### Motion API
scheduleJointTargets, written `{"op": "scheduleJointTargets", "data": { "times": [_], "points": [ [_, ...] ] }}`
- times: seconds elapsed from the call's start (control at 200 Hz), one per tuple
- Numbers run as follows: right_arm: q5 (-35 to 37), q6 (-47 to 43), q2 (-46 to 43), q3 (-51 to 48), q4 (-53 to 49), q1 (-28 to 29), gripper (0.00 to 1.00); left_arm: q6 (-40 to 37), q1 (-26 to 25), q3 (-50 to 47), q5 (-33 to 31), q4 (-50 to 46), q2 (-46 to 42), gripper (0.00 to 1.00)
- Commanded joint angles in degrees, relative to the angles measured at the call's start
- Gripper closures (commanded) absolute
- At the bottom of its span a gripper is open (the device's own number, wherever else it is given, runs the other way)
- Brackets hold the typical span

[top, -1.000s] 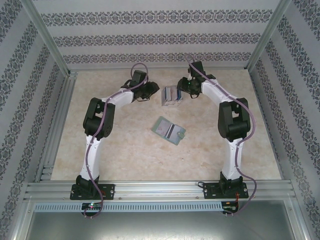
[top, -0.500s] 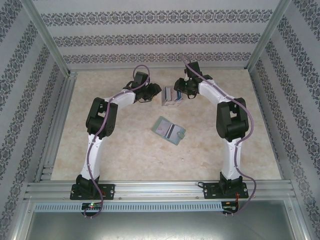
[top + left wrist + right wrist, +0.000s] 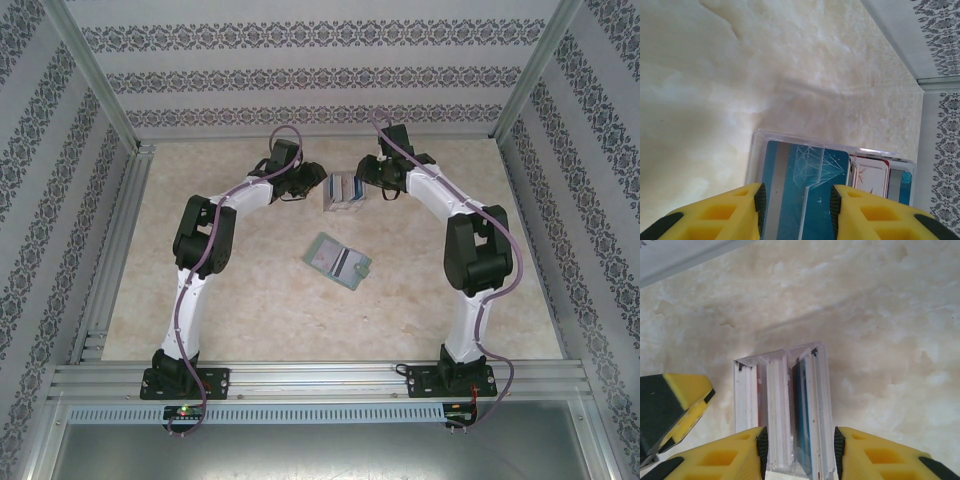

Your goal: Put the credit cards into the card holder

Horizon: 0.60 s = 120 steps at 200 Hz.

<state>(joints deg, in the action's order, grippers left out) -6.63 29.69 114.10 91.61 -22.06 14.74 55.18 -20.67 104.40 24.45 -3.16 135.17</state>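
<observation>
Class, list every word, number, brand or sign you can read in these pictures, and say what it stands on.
No legible text anywhere.
Blue card with a white diamond drawing, inside the clear plastic case: picture only, no letters.
White card with a small starburst mark: print too blurred to read.
Grey-green folding card holder: pale mark too small to read.

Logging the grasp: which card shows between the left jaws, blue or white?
The blue card with the diamond drawing; the red-edged white card lies off to the side.
</observation>
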Motion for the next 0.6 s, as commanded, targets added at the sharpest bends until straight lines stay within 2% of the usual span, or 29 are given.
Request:
{"op": "scheduleJointTargets", "data": {
  "times": [0.0,0.1,0.595],
  "points": [
    [-0.2,-0.3,3.3,1.0,-0.8,-0.3,0.58,-0.2,-0.9,1.9,0.8,0.0,0.5,0.59],
    [-3.7,-0.9,6.7,5.5,-4.3,0.1,0.57,-0.3,-1.1,1.9,0.3,-0.4,0.5,0.59],
    [-1.4,-3.0,6.9,8.3,-6.0,2.6,0.58,0.1,-1.2,2.3,1.0,0.1,0.9,0.59]
  ]
}}
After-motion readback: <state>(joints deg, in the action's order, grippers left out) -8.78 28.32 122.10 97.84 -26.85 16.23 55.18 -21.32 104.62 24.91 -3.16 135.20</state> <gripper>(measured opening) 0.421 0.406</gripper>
